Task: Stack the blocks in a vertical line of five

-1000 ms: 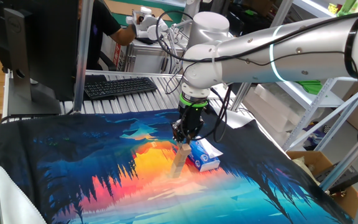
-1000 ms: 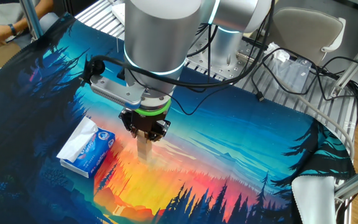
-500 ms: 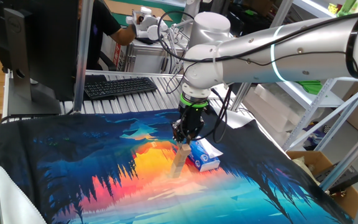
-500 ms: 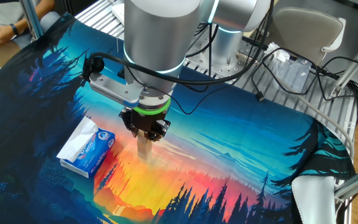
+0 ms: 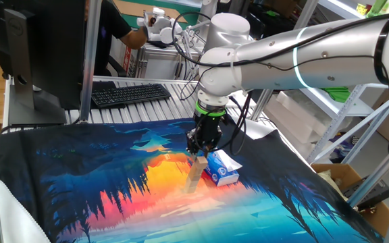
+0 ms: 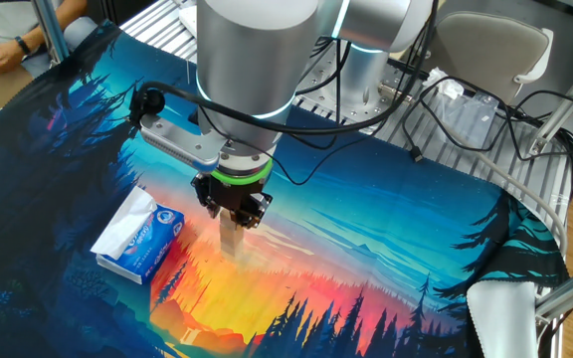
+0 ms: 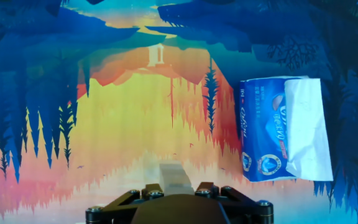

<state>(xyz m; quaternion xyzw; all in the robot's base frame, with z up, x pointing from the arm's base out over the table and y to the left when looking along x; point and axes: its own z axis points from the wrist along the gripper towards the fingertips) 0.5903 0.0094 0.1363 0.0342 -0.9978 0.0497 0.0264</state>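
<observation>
Across the table lies a printed cloth of blue forest and orange sunset (image 5: 113,182), its flat surface serving as the base for stacking. Above its orange centre the silver-white robot arm (image 5: 296,57) holds its black two-finger gripper (image 5: 199,154) pointing straight down at the top of an upright column of small light-tan wooden cubes (image 5: 194,174); the vertical approach suits placing a cube squarely on those below. The blue-and-white rectangular tissue box (image 5: 221,169) lies just beside the column, apart from it. Both fixed views show the column's height and the gripper at its top, but neither resolves how many cubes it holds, or whether the fingers grip the top cube or stand slightly open. The hand view alone looks down the column (image 7: 174,177), showing its top between the gripper's fingers (image 7: 173,194), and the box (image 7: 281,127) off to one side.
</observation>
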